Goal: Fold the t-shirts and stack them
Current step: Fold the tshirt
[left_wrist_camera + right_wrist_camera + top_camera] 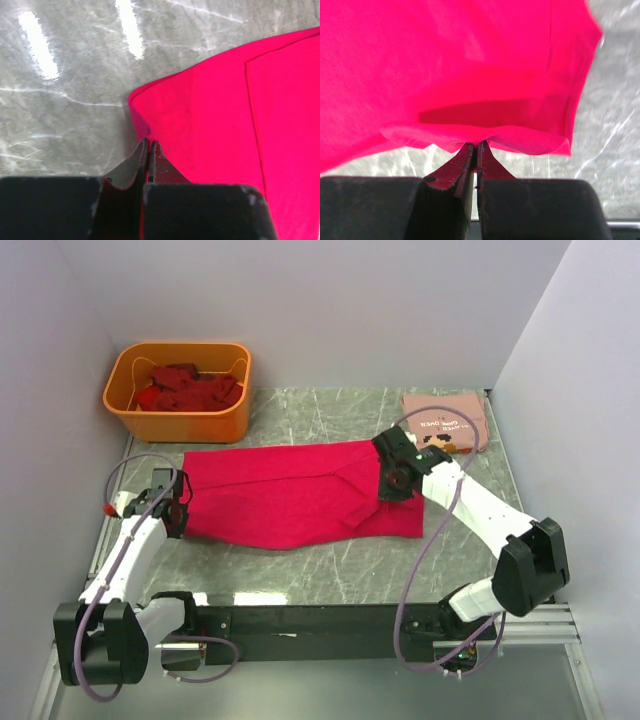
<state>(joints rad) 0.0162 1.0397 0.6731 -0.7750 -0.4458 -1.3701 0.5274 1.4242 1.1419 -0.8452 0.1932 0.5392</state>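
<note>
Folding the crimson-pink t-shirt point(290, 495) on the counter point(330, 570).
Left end effector point(150, 155) and right end effector point(476, 152) are clamped on opposite edges; they should lift evenly, cloth taut.

I count one bright pink shirt point(290, 495) in the middle, one salmon shirt point(445, 420) far right, one orange tub point(180, 426) far left, its dark red shirts point(188, 390) too heaped to number, and my two hands: left hand point(149, 144), right hand point(475, 146).
</note>
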